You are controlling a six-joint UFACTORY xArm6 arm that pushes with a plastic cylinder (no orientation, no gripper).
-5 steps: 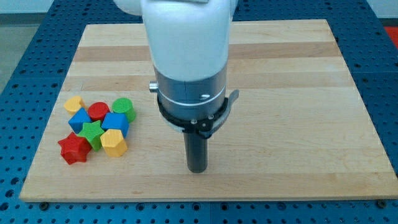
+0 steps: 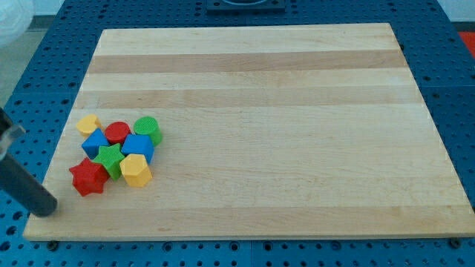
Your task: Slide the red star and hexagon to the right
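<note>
My tip (image 2: 47, 208), a bare rod end effector holding nothing, sits seemingly just left of the red star (image 2: 88, 178).

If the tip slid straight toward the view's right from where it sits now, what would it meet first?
Probably the red star: my tip sits at its lower left, slightly nearer the view's bottom, so it may only clip its lower edge or pass beneath.

A pale wooden board (image 2: 297, 111) with lengthwise grain bands lies flat on a blue perforated table (image 2: 453, 89) whose regular holes show on the left, right and near sides, under even, soft light with faint shadows.
</note>
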